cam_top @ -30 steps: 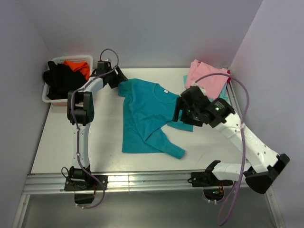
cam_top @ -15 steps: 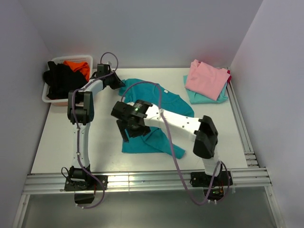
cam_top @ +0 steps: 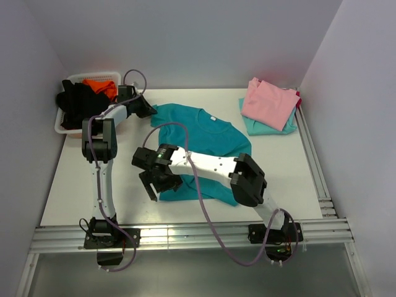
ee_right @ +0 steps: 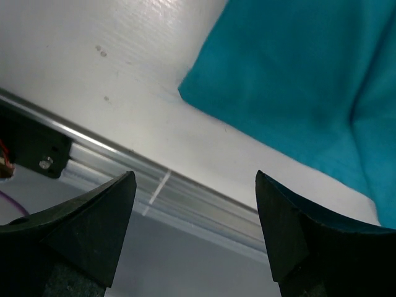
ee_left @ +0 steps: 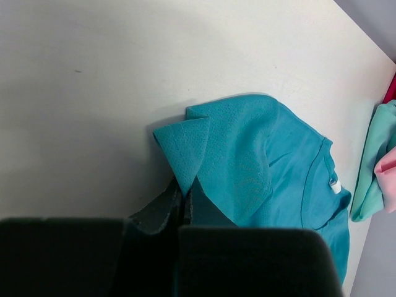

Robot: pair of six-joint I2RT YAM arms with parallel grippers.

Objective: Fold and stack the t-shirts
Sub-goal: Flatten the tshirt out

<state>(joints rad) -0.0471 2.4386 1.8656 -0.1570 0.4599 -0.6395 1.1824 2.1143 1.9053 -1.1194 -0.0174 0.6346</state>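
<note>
Pinching the floppy tee by its 11 o'clock sleeve, left pincer is closed; right pincer, wide and empty, should grab the 7 o'clock corner.

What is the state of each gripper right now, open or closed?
Left gripper: closed on a sleeve of the teal t-shirt.
Right gripper: open, holding nothing.

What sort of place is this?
Probably a robot test bench: a left arm and right arm bolted to a white walled-in table, with a teal shirt, a folded pink shirt and a basket of clothes for practice.
</note>
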